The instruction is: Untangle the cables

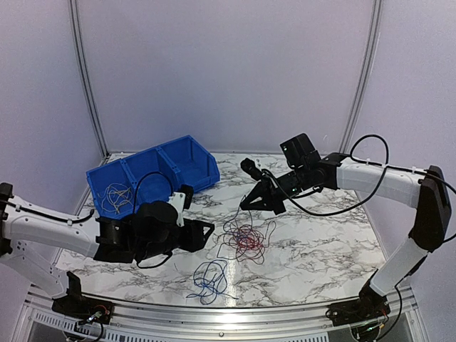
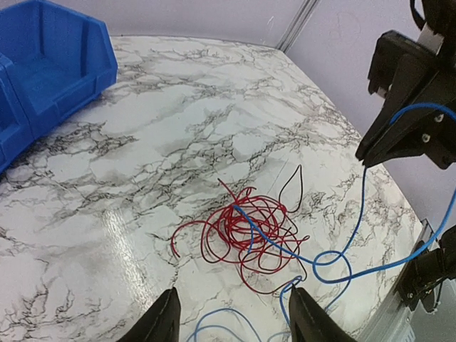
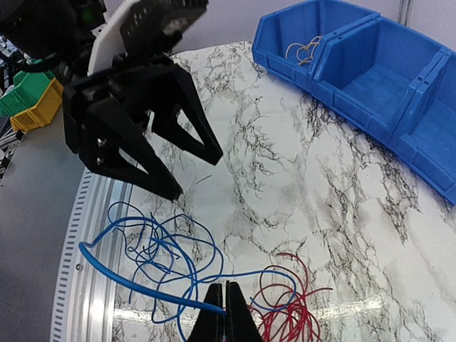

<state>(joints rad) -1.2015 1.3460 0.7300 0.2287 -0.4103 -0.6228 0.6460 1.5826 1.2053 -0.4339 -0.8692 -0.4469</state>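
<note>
The right gripper (image 3: 226, 286) has its fingers (image 3: 216, 317) pressed together on the blue cable (image 3: 153, 246). The cable's loose coil lies near the front edge of the marble table (image 1: 320, 242). The left gripper (image 2: 231, 306) hovers low with its fingers (image 2: 162, 322) spread apart and nothing between them. It sits just short of the red cable (image 2: 242, 231), a tangle lying mid-table that the blue strand seems to cross. Whitish wires (image 1: 114, 197) lie in the leftmost compartment of the blue bin (image 1: 153, 171), toward the far left corner.
</note>
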